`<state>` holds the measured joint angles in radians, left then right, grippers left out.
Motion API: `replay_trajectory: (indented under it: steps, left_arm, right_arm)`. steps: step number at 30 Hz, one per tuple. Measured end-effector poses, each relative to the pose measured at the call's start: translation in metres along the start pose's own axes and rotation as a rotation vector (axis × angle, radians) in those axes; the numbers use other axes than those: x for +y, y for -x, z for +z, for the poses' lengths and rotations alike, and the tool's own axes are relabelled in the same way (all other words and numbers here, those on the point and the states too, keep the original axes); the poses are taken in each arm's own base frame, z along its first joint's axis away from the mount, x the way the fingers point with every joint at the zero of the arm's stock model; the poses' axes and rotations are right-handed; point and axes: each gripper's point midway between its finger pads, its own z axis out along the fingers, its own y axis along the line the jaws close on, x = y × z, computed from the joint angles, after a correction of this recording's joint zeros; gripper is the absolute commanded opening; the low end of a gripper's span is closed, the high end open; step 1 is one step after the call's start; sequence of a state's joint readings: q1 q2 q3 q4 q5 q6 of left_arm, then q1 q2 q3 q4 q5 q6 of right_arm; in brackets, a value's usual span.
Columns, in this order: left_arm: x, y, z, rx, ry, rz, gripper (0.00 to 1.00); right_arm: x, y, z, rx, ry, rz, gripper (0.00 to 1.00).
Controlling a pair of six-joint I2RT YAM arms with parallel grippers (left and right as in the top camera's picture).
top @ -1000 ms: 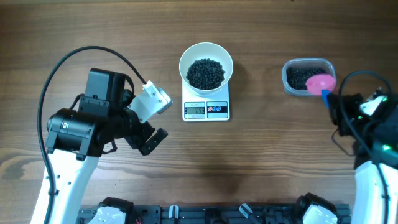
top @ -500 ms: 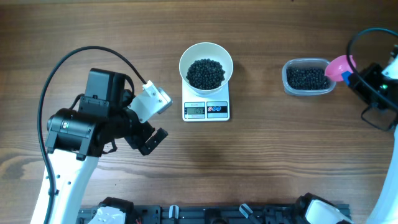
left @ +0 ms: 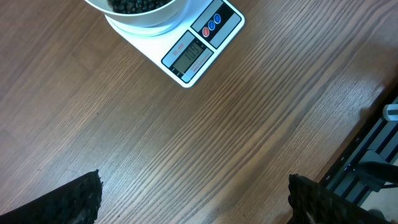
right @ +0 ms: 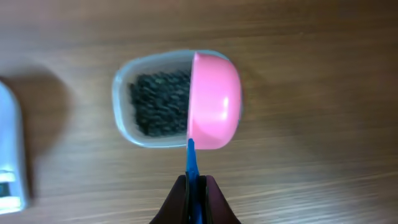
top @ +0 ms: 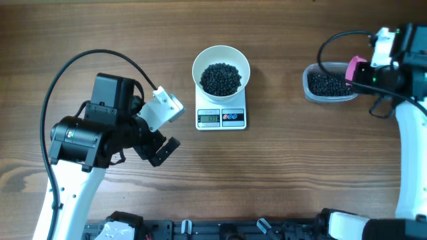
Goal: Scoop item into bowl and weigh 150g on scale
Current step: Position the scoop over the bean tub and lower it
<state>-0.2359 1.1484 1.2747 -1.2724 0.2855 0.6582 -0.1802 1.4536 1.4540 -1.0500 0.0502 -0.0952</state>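
1. My right gripper [right: 194,186] is pinched tight on the scoop [right: 214,102] by its blue handle. The pink cup hangs over the right end of the tub [right: 122,118], near the table's [top: 300,173] right edge.
2. I judge this the scooping step. Next I should dip the cup into the tub's beads [right: 158,102], then carry it level to the bowl [top: 197,63].
3. The bowl sits on the scale [top: 221,118], mid-table toward the far edge, and already holds beads.
4. The left gripper [left: 194,182] is spread wide and empty, beside the scale.
5. Only the left wrist view shows the display up close, but I can't read it. Only the right wrist view shows the cup clearly.
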Motion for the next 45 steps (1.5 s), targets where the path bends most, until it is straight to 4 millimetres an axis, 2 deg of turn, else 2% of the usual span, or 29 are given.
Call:
replay_trajectory:
  steps: [4,9,15,20,31,39,45]
  left_arm:
    - [0.000,0.000,0.000,0.000,0.000,0.000,1.00]
    - [0.000,0.000,0.000,0.000,0.000,0.000,1.00]
    - [0.000,0.000,0.000,0.000,0.000,0.000,1.00]
    - [0.000,0.000,0.000,0.000,0.000,0.000,1.00]
    - [0.000,0.000,0.000,0.000,0.000,0.000,1.00]
    - [0.000,0.000,0.000,0.000,0.000,0.000,1.00]
    - [0.000,0.000,0.000,0.000,0.000,0.000,1.00]
  right_arm:
    - [0.002,-0.005,0.028,0.081,-0.045,-0.123,0.05]
    - [0.015,-0.001,0.062,0.120,-0.043,-0.211,0.05]
    - [0.011,-0.013,0.093,0.211,-0.079,-0.250,0.04]
    - [0.015,-0.006,0.099,0.203,-0.150,-0.304,0.05]
    - [0.012,-0.002,0.097,0.208,-0.259,-0.388,0.05]
    - [0.031,-0.008,0.110,0.250,-0.220,-0.468,0.05]
    - [0.057,-0.016,0.120,0.255,-0.071,-0.458,0.04]
